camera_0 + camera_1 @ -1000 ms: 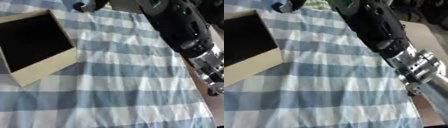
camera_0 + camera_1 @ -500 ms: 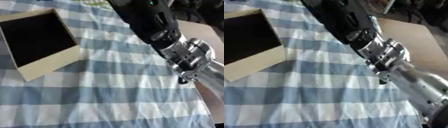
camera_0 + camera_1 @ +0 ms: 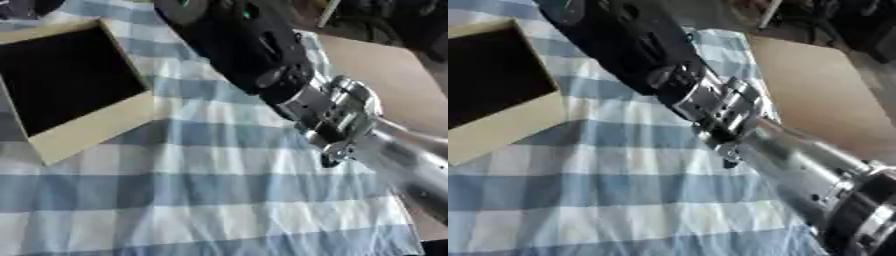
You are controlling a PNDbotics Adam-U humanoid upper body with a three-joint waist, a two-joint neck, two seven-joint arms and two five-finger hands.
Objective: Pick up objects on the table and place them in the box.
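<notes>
The right arm is stretching diagonally across the scene, coming in from the lower right and reaching toward the upper left, its black forearm and silver wrist joint lying over the blue-and-white checked cloth that is covering the table. The right hand itself is passing out of sight at the top edge of both views, so I cannot tell whether its fingers are released, clenched or grasping anything. The box is sitting at the left on the cloth, turned askew, showing a pale cardboard rim around a dark interior; nothing can be made out inside it. A dark rounded shape is showing at the upper left corner just beyond the box, too blurred to name. No loose thing to pick up is showing on the visible part of the cloth. The bare tan surface of the table is lying exposed to the right of the cloth's edge, behind the arm. The left hand is showing in neither view.
</notes>
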